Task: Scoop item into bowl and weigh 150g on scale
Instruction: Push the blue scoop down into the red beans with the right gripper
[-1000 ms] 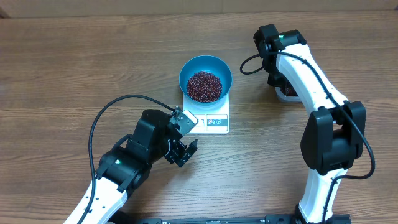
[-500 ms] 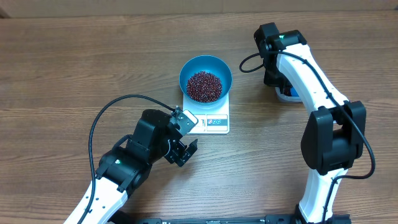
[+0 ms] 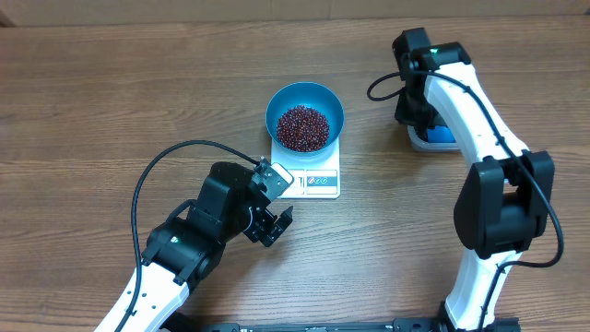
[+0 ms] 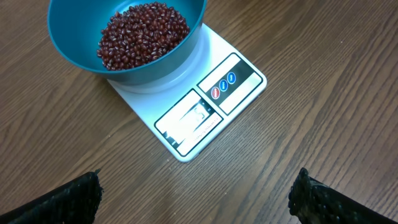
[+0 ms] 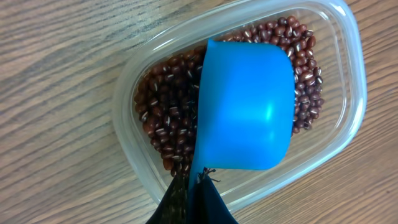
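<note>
The blue bowl (image 3: 304, 100) stands on the white scale (image 3: 318, 181) and holds a heap of dark red-brown beans, the item (image 3: 302, 127). From the left wrist, the bowl (image 4: 74, 59), its beans (image 4: 143, 34) and the scale (image 4: 211, 109) lie ahead of my left gripper (image 4: 196, 200), which is open over bare wood. Overhead, that gripper (image 3: 275, 225) sits just left of and below the scale. My right gripper (image 5: 196, 190) is shut on the handle of a blue scoop (image 5: 245, 112), held over the clear tub (image 5: 348, 106) of beans (image 5: 165, 118).
The tub (image 3: 426, 144) sits at the right, partly hidden under the right arm (image 3: 461, 92), with the scoop (image 3: 442, 135) showing blue there. The left arm's black cable (image 3: 161, 161) loops over the wood to the left.
The right arm has turned a little over the tub. The dark beans seen there earlier are now covered by the blue scoop. The left arm has not moved.
</note>
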Robot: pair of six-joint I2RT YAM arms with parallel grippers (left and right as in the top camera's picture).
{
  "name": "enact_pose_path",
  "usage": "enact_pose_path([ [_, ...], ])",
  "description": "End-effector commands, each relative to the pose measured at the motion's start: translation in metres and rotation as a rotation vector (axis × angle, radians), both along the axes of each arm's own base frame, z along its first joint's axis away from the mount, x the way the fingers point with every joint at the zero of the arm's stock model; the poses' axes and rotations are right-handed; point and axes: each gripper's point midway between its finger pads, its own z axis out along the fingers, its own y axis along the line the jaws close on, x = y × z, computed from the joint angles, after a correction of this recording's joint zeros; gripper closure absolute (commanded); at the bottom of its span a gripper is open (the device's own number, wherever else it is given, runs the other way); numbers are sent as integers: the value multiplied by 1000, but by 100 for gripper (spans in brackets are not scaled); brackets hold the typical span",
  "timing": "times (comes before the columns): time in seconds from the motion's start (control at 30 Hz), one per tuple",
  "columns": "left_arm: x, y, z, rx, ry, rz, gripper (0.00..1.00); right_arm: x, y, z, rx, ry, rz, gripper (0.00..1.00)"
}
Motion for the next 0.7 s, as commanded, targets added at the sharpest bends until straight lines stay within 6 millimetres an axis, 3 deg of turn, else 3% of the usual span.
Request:
enact_pose_path([
  [0.0,-1,-1,-3,-6,11,-9,0,2,1,14,81,-49,-17,96],
  [0.13,-1,-1,-3,-6,11,-9,1,2,-2,24,109,-73,-22,96],
  [0.67,-1,-1,-3,-5,11,-9,0,5,5,22,360,-64,-7,96],
])
